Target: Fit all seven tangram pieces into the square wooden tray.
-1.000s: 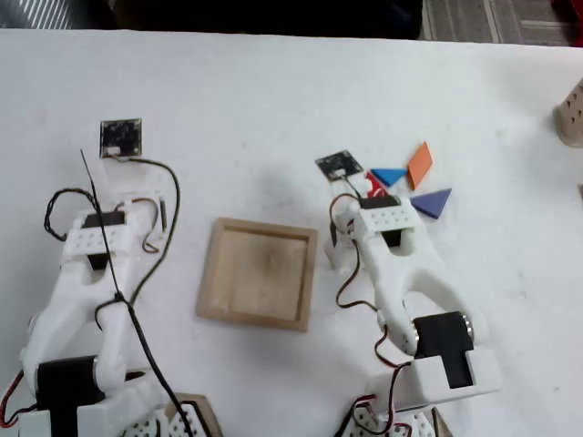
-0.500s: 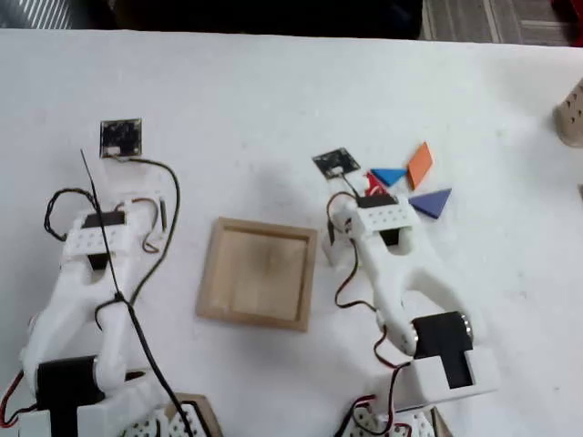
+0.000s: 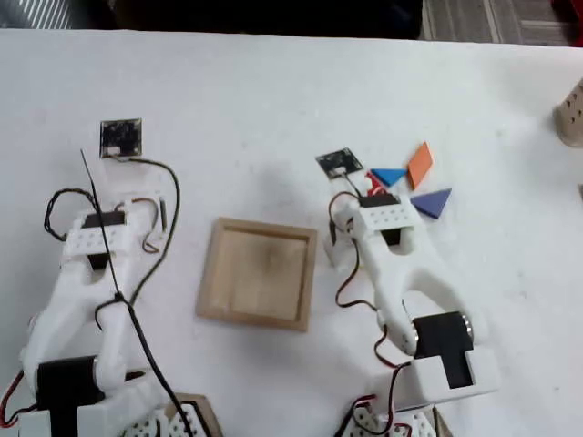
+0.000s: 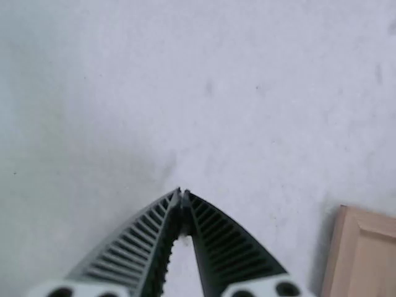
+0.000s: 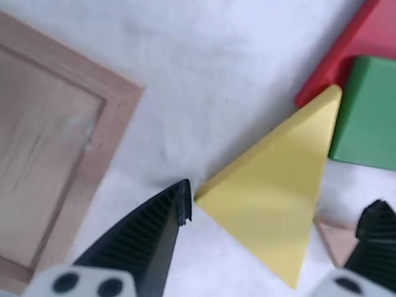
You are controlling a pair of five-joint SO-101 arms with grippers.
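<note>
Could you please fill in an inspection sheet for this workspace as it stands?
Surface: white table.
Job's things: tray between the arms; yellow triangle, green piece, red piece, blue triangle, orange piece, purple triangle to its right.
Clutter: tan object at the table's right edge.
Grippers: left gripper shut over bare table; right gripper open over the yellow triangle.
Cables: wires along both arms.
Surroundings: dark floor beyond the table.

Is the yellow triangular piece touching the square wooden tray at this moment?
Apart. In the right wrist view a broad stretch of white table lies between the yellow triangular piece and the rim of the square wooden tray.
</note>
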